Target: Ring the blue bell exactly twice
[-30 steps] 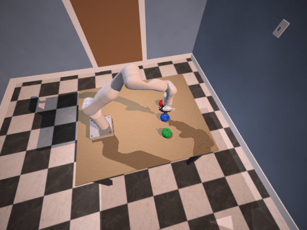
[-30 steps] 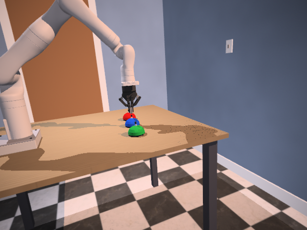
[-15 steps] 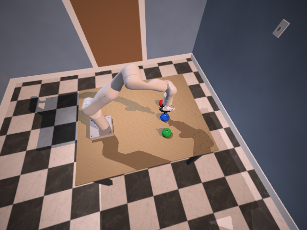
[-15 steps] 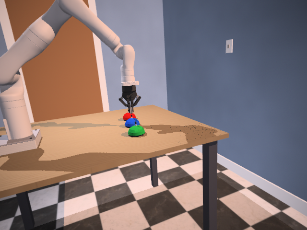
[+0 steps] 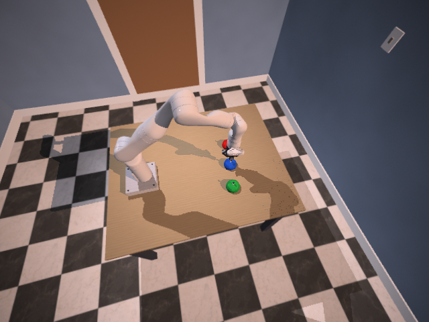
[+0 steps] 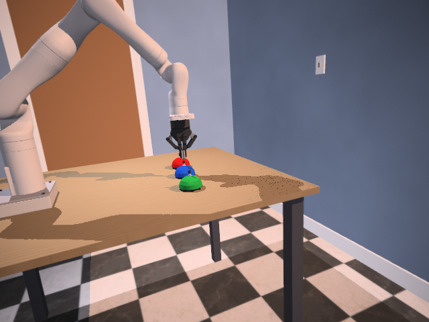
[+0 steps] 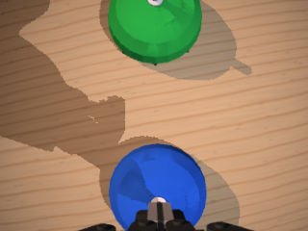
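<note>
The blue bell (image 5: 230,164) (image 6: 184,171) (image 7: 157,180) stands on the wooden table (image 5: 179,208) (image 6: 120,200) (image 7: 260,120), the middle of three bells in a row. My gripper (image 5: 230,158) (image 6: 182,155) (image 7: 159,209) is shut and empty and points straight down over the blue bell. Its fingertips are right at the small silver button (image 7: 158,199) on the dome's top. I cannot tell whether they touch it. The green bell (image 5: 232,186) (image 6: 190,183) (image 7: 154,29) stands nearer the table's front. The red bell (image 5: 224,143) (image 6: 179,162) stands behind the blue one, partly hidden by the arm.
The arm's base plate (image 5: 140,180) (image 6: 27,197) is bolted to the table's left side. The table's right edge lies a short way beyond the bells. A door and walls stand behind the table.
</note>
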### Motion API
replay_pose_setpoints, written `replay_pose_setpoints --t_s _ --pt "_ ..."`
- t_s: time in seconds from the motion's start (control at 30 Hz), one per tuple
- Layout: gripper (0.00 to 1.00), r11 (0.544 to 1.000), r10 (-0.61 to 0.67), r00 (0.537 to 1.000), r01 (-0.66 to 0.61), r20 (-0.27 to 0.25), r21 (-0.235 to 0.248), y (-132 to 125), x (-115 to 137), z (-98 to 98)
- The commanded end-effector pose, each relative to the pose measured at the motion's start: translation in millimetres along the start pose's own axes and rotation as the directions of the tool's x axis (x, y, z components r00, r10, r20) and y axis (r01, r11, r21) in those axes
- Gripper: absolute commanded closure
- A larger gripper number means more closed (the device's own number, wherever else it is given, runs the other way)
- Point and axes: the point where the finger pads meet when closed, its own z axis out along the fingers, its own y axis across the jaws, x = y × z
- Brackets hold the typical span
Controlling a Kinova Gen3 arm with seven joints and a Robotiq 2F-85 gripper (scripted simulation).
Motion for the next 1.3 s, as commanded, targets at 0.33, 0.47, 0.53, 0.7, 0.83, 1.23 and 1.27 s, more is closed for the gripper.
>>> replay_pose_setpoints --t_s 0.33,0.47,0.53,0.7,0.83,1.23,1.27 --pt "1.00 1.000 0.000 1.000 0.000 0.000 0.002 -0.6 -0.1 -1.1" --pt "1.00 1.000 0.000 1.000 0.000 0.000 0.002 -0.6 -0.1 -1.0" --pt "1.00 1.000 0.000 1.000 0.000 0.000 0.002 -0.6 -0.1 -0.5" --pt "1.00 1.000 0.000 1.000 0.000 0.000 0.002 -0.7 -0.1 4.6" --pt "1.00 1.000 0.000 1.000 0.000 0.000 0.002 -0.7 -0.1 8.4" --pt "1.00 1.000 0.000 1.000 0.000 0.000 0.002 -0.7 -0.1 8.9" --pt "1.00 1.000 0.000 1.000 0.000 0.000 0.002 -0.7 -0.1 8.9"
